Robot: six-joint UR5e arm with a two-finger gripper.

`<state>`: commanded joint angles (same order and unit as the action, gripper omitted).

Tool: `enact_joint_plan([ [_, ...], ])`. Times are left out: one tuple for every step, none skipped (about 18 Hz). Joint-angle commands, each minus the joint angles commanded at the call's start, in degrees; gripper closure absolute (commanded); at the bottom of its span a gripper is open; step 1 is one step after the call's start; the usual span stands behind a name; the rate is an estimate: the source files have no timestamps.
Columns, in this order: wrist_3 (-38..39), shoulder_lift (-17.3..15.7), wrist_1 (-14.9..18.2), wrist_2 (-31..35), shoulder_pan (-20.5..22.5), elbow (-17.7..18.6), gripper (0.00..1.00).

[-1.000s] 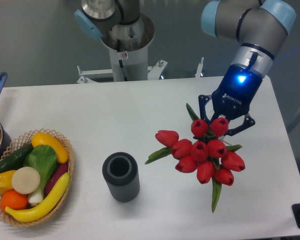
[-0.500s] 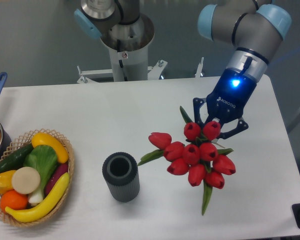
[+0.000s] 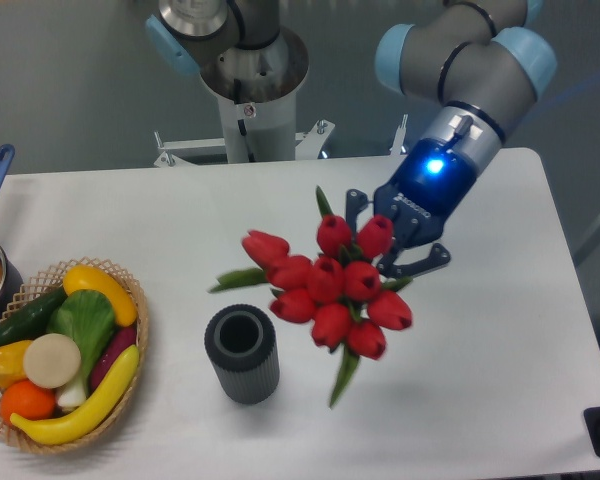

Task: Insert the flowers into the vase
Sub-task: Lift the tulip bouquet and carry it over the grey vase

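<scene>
carry | my gripper (image 3: 380, 245) is staying clamped on the tulip bunch (image 3: 325, 290), swinging it left off the table | it's now hanging just right of the ribbed vase (image 3: 242, 353) | lining up stems over mouth coming next

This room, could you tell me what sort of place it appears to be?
Probably a robotics lab: an arm's gripper carries artificial tulips over a bare white table with a grey vase and a basket of toy vegetables.

The gripper (image 3: 368, 243) is clasping the flowers (image 3: 325, 288) above the table (image 3: 160, 215), buds pointing toward seven o'clock. The vase (image 3: 242, 353) is standing upright at about eight o'clock from the bunch, mouth open, apart from it. A basket (image 3: 135, 330) of toy vegetables is sitting at nine o'clock of the vase.
</scene>
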<state>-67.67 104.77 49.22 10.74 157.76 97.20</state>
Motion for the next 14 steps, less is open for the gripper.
enact_joint_plan([
  [-0.09,-0.35,0.0,-2.01,-0.09,0.53,0.81],
  [-0.18,-0.62,0.0,-4.38,-0.09,0.97,0.81],
  [-0.35,-0.71,0.0,-6.41,-0.61,1.15,0.81],
  [-0.35,-0.71,0.0,-7.47,-1.22,1.5,0.81],
  [-0.44,-0.71,0.0,-7.74,-1.67,1.85,0.81],
  [-0.44,-0.8,-0.09,-7.75,-2.1,2.03,0.81],
  [-0.79,-0.88,-0.09,-7.83,-2.54,2.03,0.81],
  [-1.23,-0.88,-0.09,-8.01,-3.07,2.03,0.81],
  [-1.49,-0.88,-0.26,-8.88,-3.51,1.94,0.81],
  [-1.76,-0.45,-0.52,-9.93,-4.04,1.94,0.81],
  [-2.28,-0.1,-0.7,-10.38,-4.56,1.94,0.81],
  [-2.9,0.78,-0.7,-10.38,-5.35,1.77,0.81],
  [-3.42,1.22,-0.7,-10.47,-5.88,1.68,0.81],
  [-3.95,1.4,-0.7,-10.47,-6.06,1.76,0.81],
])
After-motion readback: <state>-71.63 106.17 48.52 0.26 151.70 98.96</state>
